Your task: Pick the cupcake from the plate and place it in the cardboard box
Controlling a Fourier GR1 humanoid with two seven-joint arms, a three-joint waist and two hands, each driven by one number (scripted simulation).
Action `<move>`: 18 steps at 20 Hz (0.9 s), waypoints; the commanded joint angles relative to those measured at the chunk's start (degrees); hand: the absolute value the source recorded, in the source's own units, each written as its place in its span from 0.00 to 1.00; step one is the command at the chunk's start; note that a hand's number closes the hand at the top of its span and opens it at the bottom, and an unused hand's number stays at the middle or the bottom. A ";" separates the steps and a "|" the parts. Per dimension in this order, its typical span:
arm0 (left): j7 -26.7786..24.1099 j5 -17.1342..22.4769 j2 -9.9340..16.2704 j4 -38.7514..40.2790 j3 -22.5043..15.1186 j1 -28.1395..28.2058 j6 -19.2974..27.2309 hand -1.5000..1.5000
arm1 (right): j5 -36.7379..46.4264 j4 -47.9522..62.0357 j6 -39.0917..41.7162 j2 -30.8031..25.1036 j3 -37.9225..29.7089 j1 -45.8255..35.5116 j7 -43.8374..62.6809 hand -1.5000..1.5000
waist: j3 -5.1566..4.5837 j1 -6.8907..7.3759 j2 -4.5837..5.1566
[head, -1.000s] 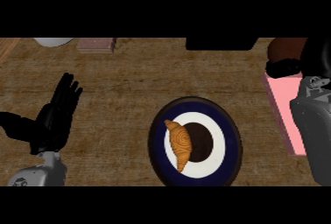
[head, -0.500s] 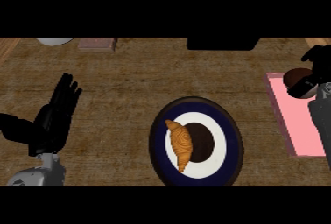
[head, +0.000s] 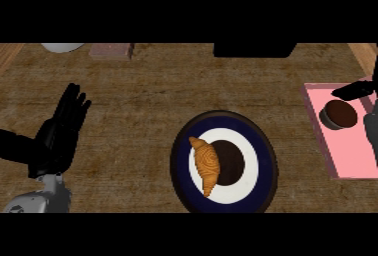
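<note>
The cupcake [head: 339, 114], dark brown and round, sits low inside the pink box [head: 347, 160] at the counter's right edge. My right hand [head: 356, 90] comes in from the right edge. Its thumb lies along the cupcake's far side and its grey wrist shows at the cupcake's right side; most of the hand is out of view. The dark blue and white plate [head: 258, 150] lies in the middle and holds a golden croissant [head: 207, 165] beside a dark centre. My left hand [head: 60, 132] rests open at the left, fingers up.
Along the far edge stand a white bowl [head: 63, 47], a pinkish-brown block [head: 111, 50] and a black object [head: 255, 49]. The brown wooden countertop [head: 148, 100] spreads between the left hand and the plate.
My right hand has carried the cupcake rightward and toward me, from above the box's far corner down into the pink box. The left hand and the plate have stayed put.
</note>
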 commanded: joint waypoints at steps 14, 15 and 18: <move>-2.00 -0.50 -1.81 0.38 -0.25 2.73 0.94 0.50 | -34.66 -16.50 -9.95 6.48 -22.60 3.08 -10.05 0.00 | -0.02 -1.47 -0.45; 0.70 -0.98 -0.64 1.61 -0.08 -1.93 1.40 0.50 | -34.32 -15.73 -12.20 7.00 -22.61 2.26 -10.82 0.00 | -0.04 -1.15 -0.23; -2.60 0.31 0.51 0.06 0.51 3.08 -1.78 0.50 | -40.03 -17.07 -11.31 6.73 -26.31 8.57 -16.83 0.00 | -0.05 -0.85 -0.24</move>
